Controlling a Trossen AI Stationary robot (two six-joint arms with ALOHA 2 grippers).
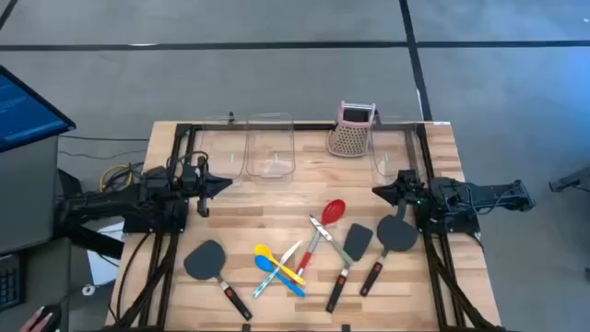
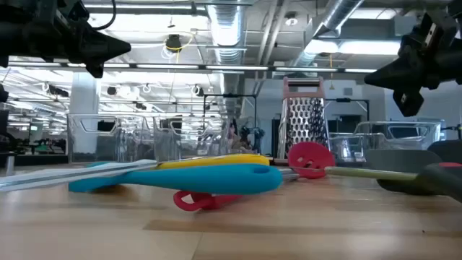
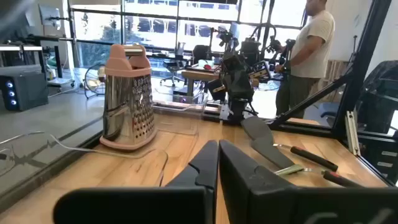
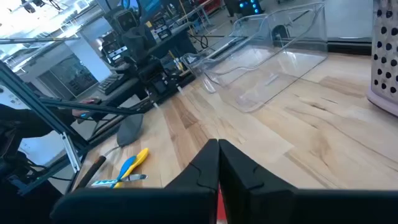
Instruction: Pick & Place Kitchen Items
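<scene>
The utensils lie on the wooden table's near half: one black spatula (image 1: 205, 260) at the left, two black spatulas (image 1: 358, 242) (image 1: 397, 235) at the right, a red spoon (image 1: 333, 212), two knives (image 1: 293, 254), and crossed yellow (image 1: 263, 251) and blue (image 1: 281, 274) spoons. My left gripper (image 1: 224, 183) hovers shut and empty at the table's left side. My right gripper (image 1: 379, 191) hovers shut and empty at the right side, just beyond the rightmost spatula's blade.
A pink-topped metal box grater (image 1: 351, 131) stands at the far edge. Clear plastic bins (image 1: 269, 146) line the far edge, left and right of it. A person (image 3: 308, 56) stands in the room beyond the table. Bare wood lies between the two grippers.
</scene>
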